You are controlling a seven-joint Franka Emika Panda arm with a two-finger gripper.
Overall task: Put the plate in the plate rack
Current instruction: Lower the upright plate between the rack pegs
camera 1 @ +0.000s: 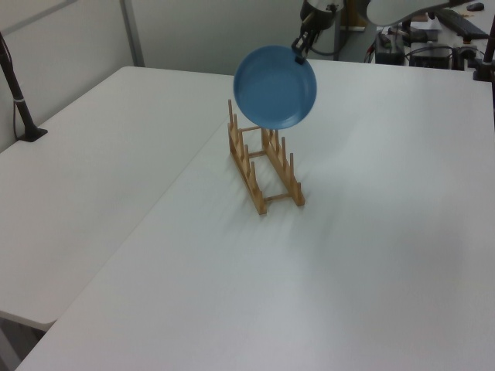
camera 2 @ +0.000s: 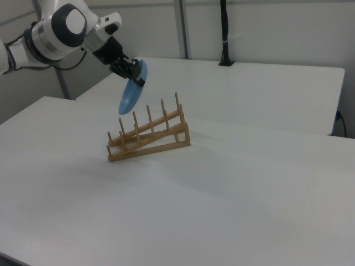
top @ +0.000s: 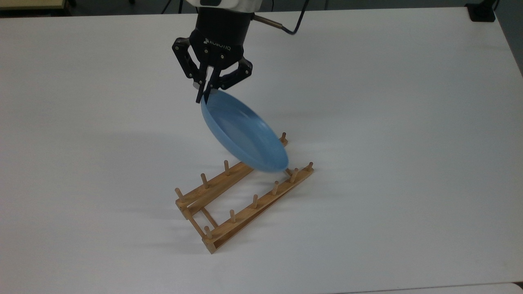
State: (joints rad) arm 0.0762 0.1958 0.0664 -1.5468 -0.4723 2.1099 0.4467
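Plate (top: 243, 132) hangs tilted in the air over the rack's (top: 241, 192) far end, pinched at its upper rim by the hand (top: 206, 94), whose fingers are closed on it. To seat it well, the arm should likely bring it upright, edge-on between two peg pairs, then lower it until both rails carry it. The arm reaches in from the far side of the counter (top: 408, 122), hand pointing down and toward the rack.

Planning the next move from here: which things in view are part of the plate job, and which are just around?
Part of the job:
- plate, held by its rim in the gripper, hanging above the rack
- plate rack on the table

Just around:
- black post clamped to the neighbouring table
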